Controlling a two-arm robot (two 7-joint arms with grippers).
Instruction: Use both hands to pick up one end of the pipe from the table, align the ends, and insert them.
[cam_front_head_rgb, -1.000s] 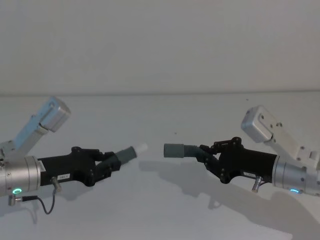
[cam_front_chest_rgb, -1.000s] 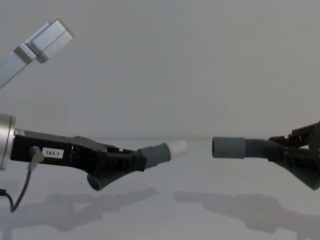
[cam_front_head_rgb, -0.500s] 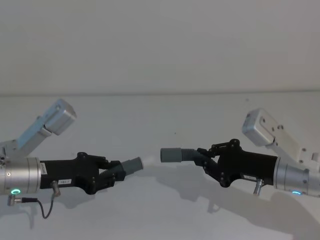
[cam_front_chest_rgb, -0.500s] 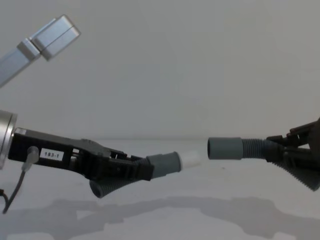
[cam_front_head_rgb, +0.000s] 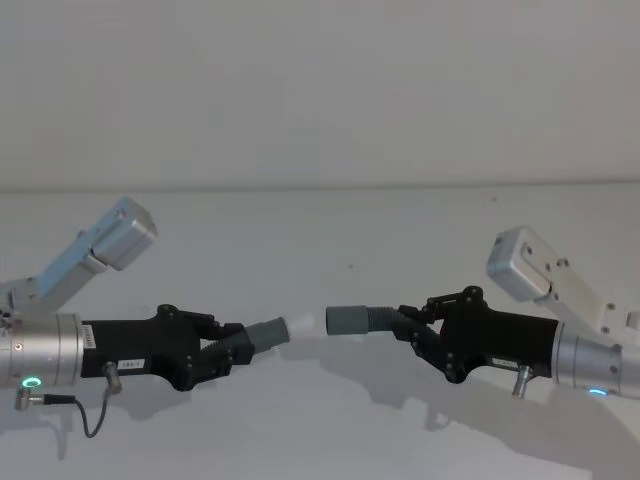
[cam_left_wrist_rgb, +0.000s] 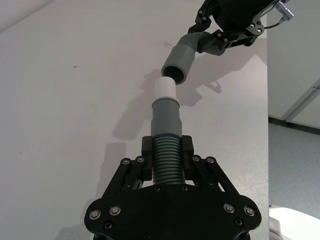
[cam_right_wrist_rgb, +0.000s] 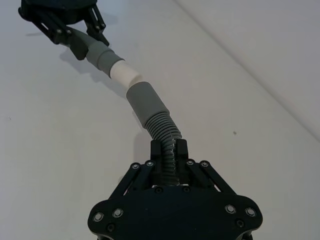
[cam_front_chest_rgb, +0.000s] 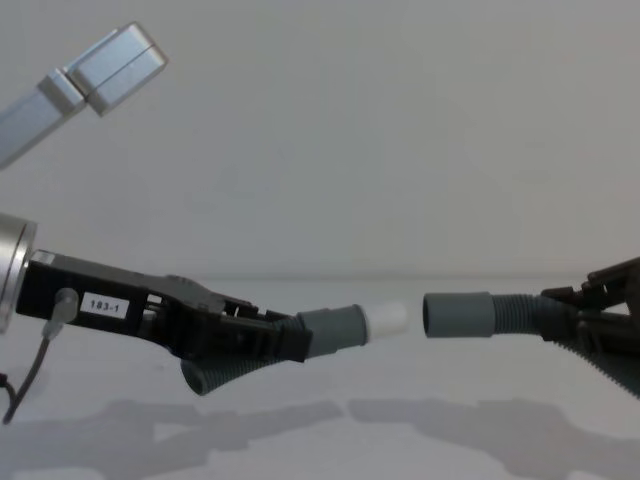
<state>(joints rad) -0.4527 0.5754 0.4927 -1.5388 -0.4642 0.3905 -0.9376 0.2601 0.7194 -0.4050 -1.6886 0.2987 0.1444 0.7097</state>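
nearest to where i stand, the left gripper (cam_front_chest_rgb: 285, 338) comes in low from the left, its black fingers pinched tight on the ribbed body of the left hose piece (cam_front_chest_rgb: 325, 330), whose grey cuff ends in a white tip (cam_front_chest_rgb: 386, 320) pointing up and to the right. a small white label (cam_front_chest_rgb: 104, 306) sits on the gripper's body, and a bent end of the hose hangs below the fingers. facing it from the right, the right gripper (cam_front_chest_rgb: 560, 318) is clamped the same way on the right hose piece (cam_front_chest_rgb: 505, 313), with its open grey cuff (cam_front_chest_rgb: 457, 315) aimed at the white tip. the two ends are just apart, a narrow gap between them, not yet joined, and the white tip sits a touch lower than the cuff. both pieces are held up off the table (cam_front_head_rgb: 330, 420), which carries their shadows below. behind the table rises the pale grey wall (cam_front_head_rgb: 320, 90).
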